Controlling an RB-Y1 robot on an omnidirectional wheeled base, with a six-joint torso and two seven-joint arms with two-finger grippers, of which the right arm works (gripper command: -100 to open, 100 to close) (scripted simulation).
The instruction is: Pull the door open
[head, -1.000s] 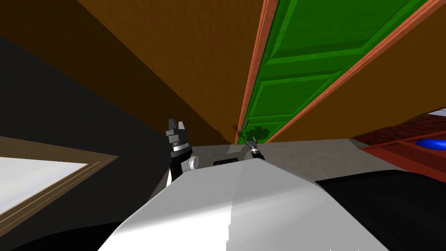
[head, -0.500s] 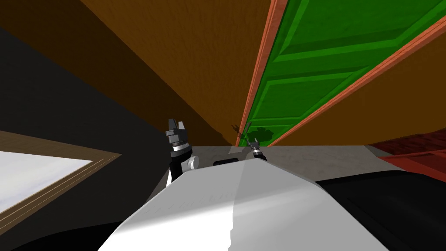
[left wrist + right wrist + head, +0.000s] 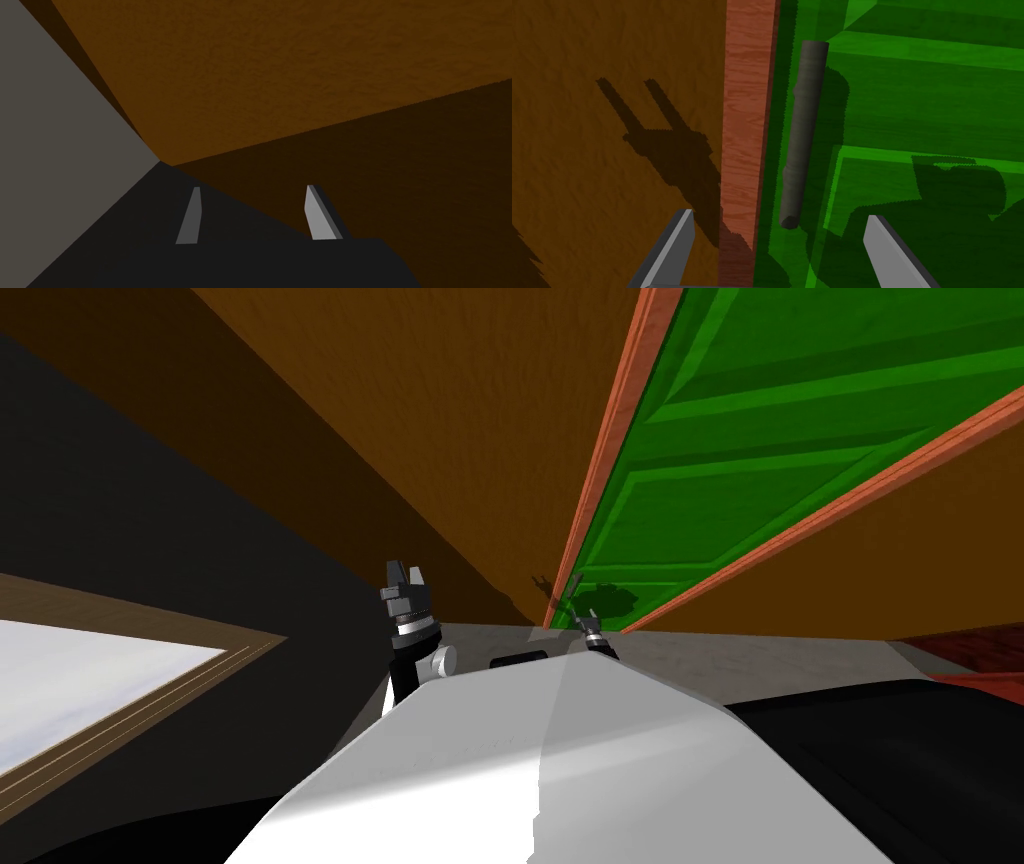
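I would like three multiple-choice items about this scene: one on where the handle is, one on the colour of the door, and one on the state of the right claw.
1. Where is the handle?
A) on the door, beside the frame
B) on the brown wall
C) on the floor

2. What colour is the door?
A) blue
B) green
C) white

3. How is the right claw?
A) shut on the handle
B) shut on nothing
C) open, not touching the handle

Answers:
1 A, it lies along the door's edge next to the frame.
2 B, its panels are green.
3 C, it stands wide, short of the handle.
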